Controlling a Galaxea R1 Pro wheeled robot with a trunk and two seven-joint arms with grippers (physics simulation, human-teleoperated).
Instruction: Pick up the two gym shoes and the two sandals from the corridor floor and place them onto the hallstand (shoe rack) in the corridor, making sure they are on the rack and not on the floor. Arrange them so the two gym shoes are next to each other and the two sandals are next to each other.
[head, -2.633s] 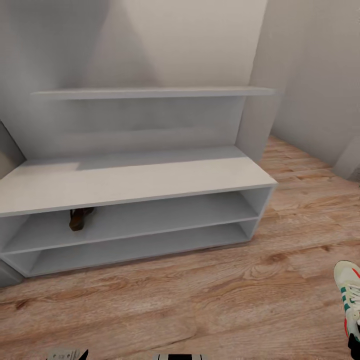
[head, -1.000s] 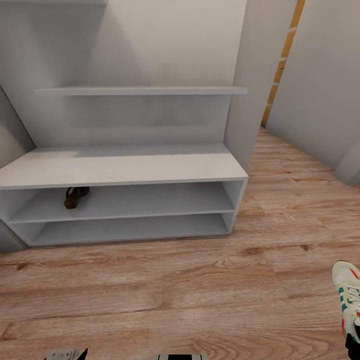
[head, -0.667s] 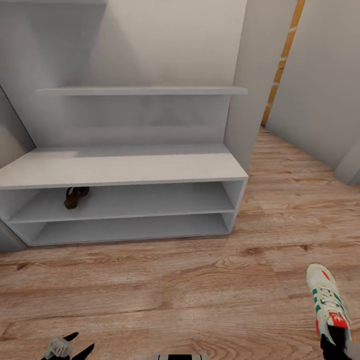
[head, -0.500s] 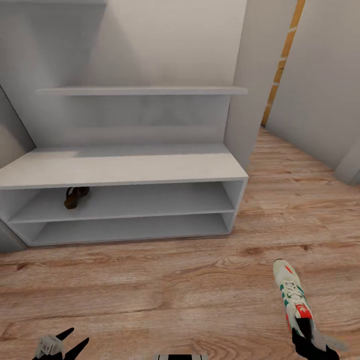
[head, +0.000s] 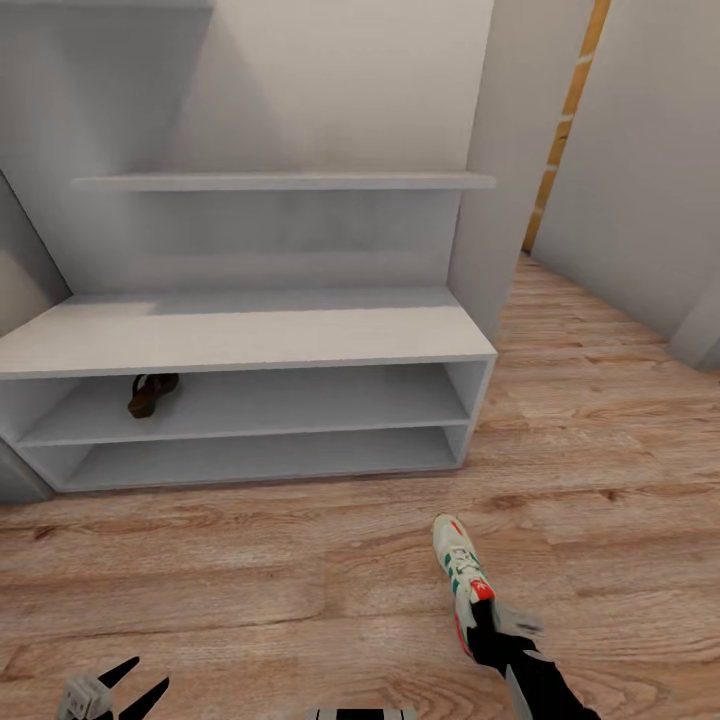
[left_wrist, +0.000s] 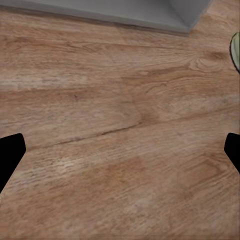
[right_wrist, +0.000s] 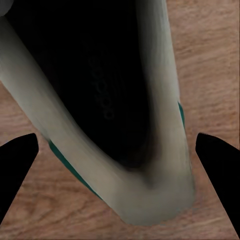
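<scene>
Swung leftward since the earlier frames, the right gripper grips a white lace-up sneaker with green stripes by its heel above the light brown wood-plank floor, near the light-grey two-tier hallstand. A dark brown sandal lies on its middle tier. The left gripper hangs spread open.

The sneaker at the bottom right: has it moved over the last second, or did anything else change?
Yes. The right gripper has carried the gym shoe leftward from the picture's right edge toward the middle. The left gripper has risen slightly further into view, open and empty. The sandal on the hallstand stayed put.
</scene>
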